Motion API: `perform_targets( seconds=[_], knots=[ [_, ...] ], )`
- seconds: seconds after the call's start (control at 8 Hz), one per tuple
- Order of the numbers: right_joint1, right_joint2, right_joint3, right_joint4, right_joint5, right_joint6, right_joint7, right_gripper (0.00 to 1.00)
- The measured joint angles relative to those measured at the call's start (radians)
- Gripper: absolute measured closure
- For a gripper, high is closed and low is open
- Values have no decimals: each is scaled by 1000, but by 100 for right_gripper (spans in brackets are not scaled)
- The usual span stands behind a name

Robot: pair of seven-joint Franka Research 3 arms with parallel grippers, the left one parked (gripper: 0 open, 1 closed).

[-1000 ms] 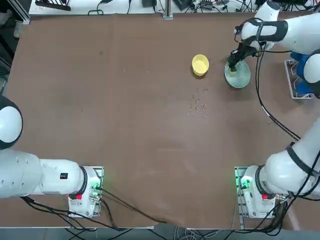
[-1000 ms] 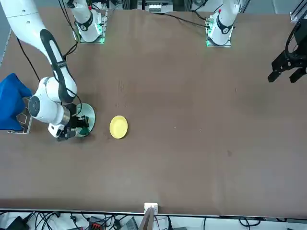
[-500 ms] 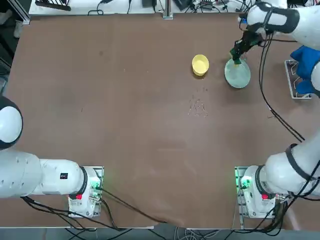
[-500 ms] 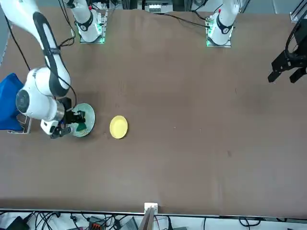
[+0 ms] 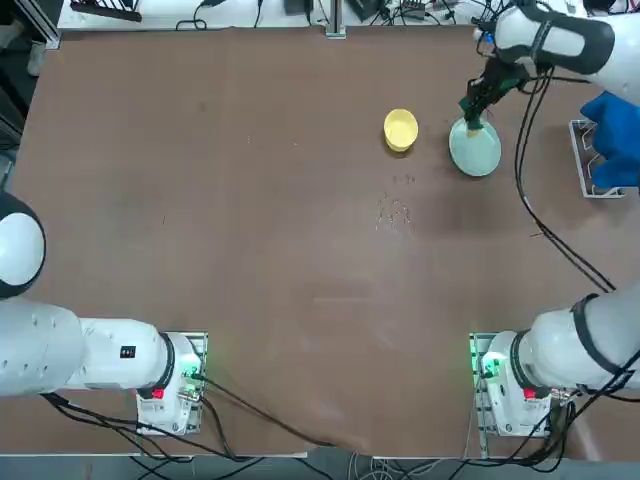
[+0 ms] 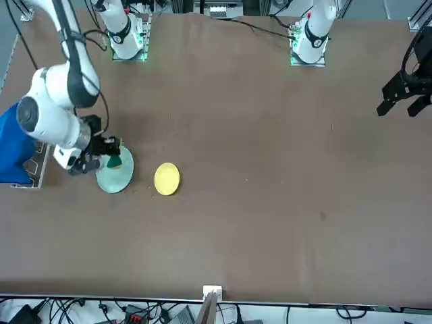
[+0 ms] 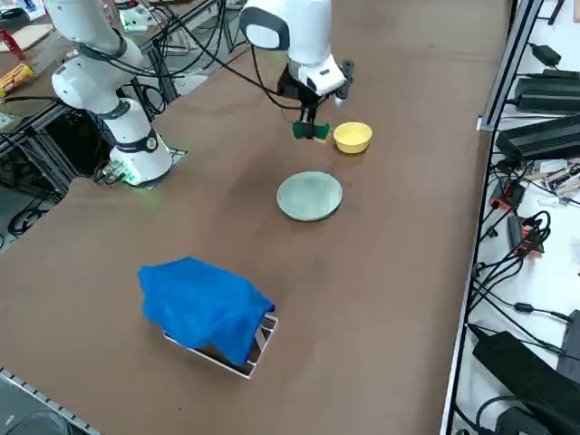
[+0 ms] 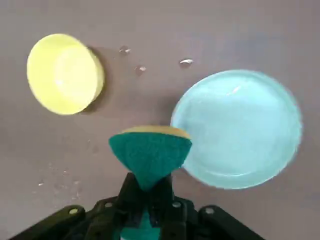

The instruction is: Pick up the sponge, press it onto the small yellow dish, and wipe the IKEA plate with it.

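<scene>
Foam and scouring pad are pinched together in the right gripper [image 8: 146,200], whose black fingers are clamped tight on the small rectangular sponge [image 8: 150,152], dark green scouring face toward the wrist camera and a sliver of yellow foam showing beyond it. The squeeze bunches the held end, so the block flares out like a wedge from the fingertips; a grip this firm probably keeps it from slipping when it is pushed against a dish. In the right side view the gripper [image 7: 310,118] hangs clear above the brown table [image 7: 381,272], the sponge [image 7: 309,131] touching nothing. The small round bright yellow dish [image 7: 352,137] sits just beside the sponge's position, while the round pale mint-green plate with a raised rim [image 7: 310,196] lies near it, toward the camera's side. From overhead the sponge [image 5: 473,122] appears at the plate's [image 5: 477,150] far edge, with the yellow dish [image 5: 400,130] a short way toward the table's middle. Both dishes rest apart, not touching, with a few water droplets [image 8: 140,69] on the tabletop between them. Holding the sponge high likely lets it travel across to either dish without catching a rim. A crumpled blue cloth [image 7: 204,306] draped over a small rack sits well apart from the dishes.
</scene>
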Motion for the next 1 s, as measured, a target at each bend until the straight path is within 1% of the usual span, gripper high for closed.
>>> perform_targets(
  seconds=[0.25, 0.5, 0.75, 1.0],
  knots=[
    [76, -48, 2, -103, 33, 72, 60, 92],
    [157, -71, 3, -178, 39, 144, 160, 92],
    [246, -72, 3, -246, 42, 266, 274, 92],
    [346, -61, 4, -313, 43, 401, 433, 92]
  ],
)
